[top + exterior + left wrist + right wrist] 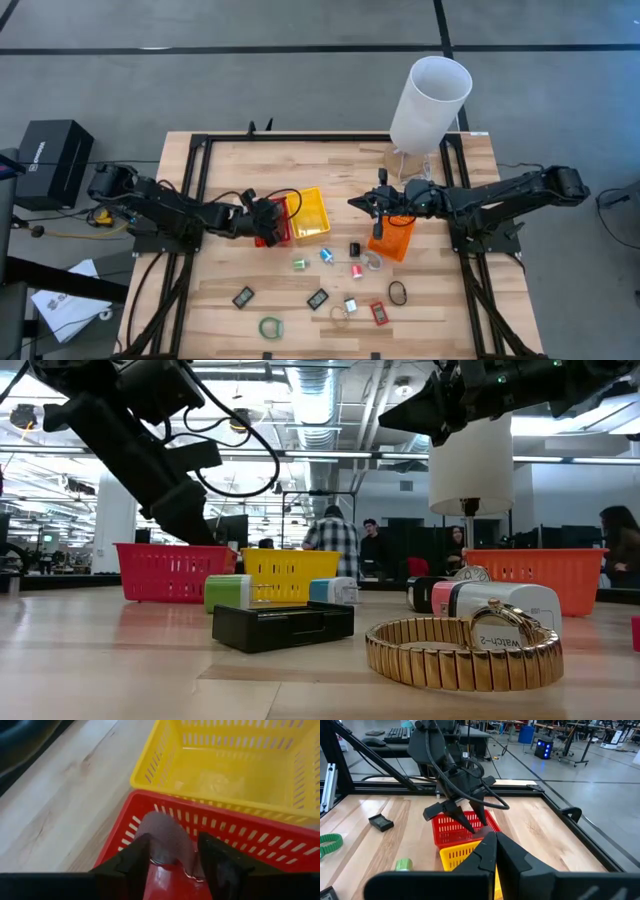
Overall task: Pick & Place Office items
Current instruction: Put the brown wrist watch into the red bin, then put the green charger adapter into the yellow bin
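Left gripper point(268, 221) hangs over the red tray point(283, 232), left of table centre. In the left wrist view its fingers point(131, 857) pinch a rounded, greyish-mauve piece, held above the red tray's near wall point(240, 836). The right wrist view shows the same left gripper point(462, 815) from the far side, jaws pointing down at the red tray point(455, 827).

Yellow tray point(311, 213) touches the red tray's right side.

Loose office items lie on the near half of the table, between the arms:
- black clip point(243, 297), far left of the group
- green ring point(270, 326), near edge
- green-capped block point(300, 264)
- second black clip point(318, 298)
- blue block point(327, 255)
- small black block point(354, 249)
- pink block point(357, 270)
- clear ring point(373, 262)
- red clip point(379, 313)
- black ring point(398, 293), farthest right

The low view shows a gold watch band point(462, 652) nearest the camera, beside a flat black case point(283, 626).

Right gripper point(366, 203) hovers right of centre, just left of the orange tray point(392, 238). Its fingers point(512, 851) are pressed together, nothing between them.

Tall white cylinder point(430, 104) stands at the far right.
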Action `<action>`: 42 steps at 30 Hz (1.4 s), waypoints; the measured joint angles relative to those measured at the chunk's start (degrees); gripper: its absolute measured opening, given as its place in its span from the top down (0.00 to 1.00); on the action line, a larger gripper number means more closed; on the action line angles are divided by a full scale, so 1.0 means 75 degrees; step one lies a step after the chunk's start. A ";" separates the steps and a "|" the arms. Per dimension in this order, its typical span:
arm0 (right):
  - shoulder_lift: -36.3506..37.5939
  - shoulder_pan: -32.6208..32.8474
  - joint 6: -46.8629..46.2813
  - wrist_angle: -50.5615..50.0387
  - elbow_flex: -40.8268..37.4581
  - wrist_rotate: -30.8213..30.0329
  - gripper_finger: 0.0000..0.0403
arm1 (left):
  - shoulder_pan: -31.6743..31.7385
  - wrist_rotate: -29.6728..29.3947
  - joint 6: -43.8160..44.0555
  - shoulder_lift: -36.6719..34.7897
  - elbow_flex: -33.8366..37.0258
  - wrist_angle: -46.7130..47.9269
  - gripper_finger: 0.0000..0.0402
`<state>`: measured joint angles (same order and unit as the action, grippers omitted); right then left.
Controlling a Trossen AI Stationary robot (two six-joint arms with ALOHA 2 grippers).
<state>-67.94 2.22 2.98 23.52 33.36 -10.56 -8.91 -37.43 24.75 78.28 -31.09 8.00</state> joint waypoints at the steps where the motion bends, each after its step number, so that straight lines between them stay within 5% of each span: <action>1: 0.0000 0.0000 0.0000 -0.0001 0.0000 0.0002 1.00 | 0.0000 0.0000 -0.0001 0.0000 0.0000 -0.0005 0.58; 19: 0.0003 0.0000 0.0000 -0.0107 0.0000 0.0002 1.00 | -0.1281 0.0003 -0.0015 -0.2176 -0.0006 -0.0793 0.60; 33: 0.0003 -0.0020 0.0003 -0.0100 0.0000 0.0002 1.00 | -0.1900 0.1205 -0.1255 0.0134 -0.0009 -0.3349 0.56; 42: 0.0006 -0.0444 0.0059 -0.0051 0.0003 0.0002 1.00 | -0.1764 0.2113 -0.1275 0.1089 -0.1193 -0.2830 0.55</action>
<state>-67.90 -1.12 3.42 23.14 33.39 -10.55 -22.14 -21.58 15.18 86.45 -40.04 -13.22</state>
